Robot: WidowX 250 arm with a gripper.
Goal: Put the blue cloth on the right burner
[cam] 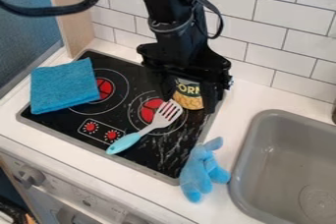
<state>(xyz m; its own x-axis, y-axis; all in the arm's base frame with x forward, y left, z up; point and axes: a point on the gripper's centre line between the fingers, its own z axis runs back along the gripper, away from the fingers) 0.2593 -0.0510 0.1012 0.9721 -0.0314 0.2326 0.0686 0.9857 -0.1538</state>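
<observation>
The blue cloth (64,86) lay well apart from my fingers, off to the left across the black stovetop (121,135) as the camera view had it. Roughly square and spread flat, it covered part of the left burner's (105,89) outer ring and reached over the stove's left edge onto the white counter (244,101); the burner's red center showed just beside it.

My black gripper (190,104) hung over the back right of the stove, its two fingers set wide apart, one on each side of a can (189,94) with a yellow picture label. The left finger hid part of that label. Whether either finger touched the can, I could not tell from this angle.

My arm (176,24) came in from the top edge, in front of the white tiled wall (263,36), and dropped almost straight down to the wrist, with the fingers pointing at the stovetop. A black cable (49,10) looped out at upper left.

Just in front of my fingers, a spatula (129,140) lay aslant, its slotted pale head over the right burner (150,111) and its light blue handle pointing toward the front of the stove. A blue plush toy (199,173) lay at the stove's front right corner, between the stovetop and the gray sink (257,142).
</observation>
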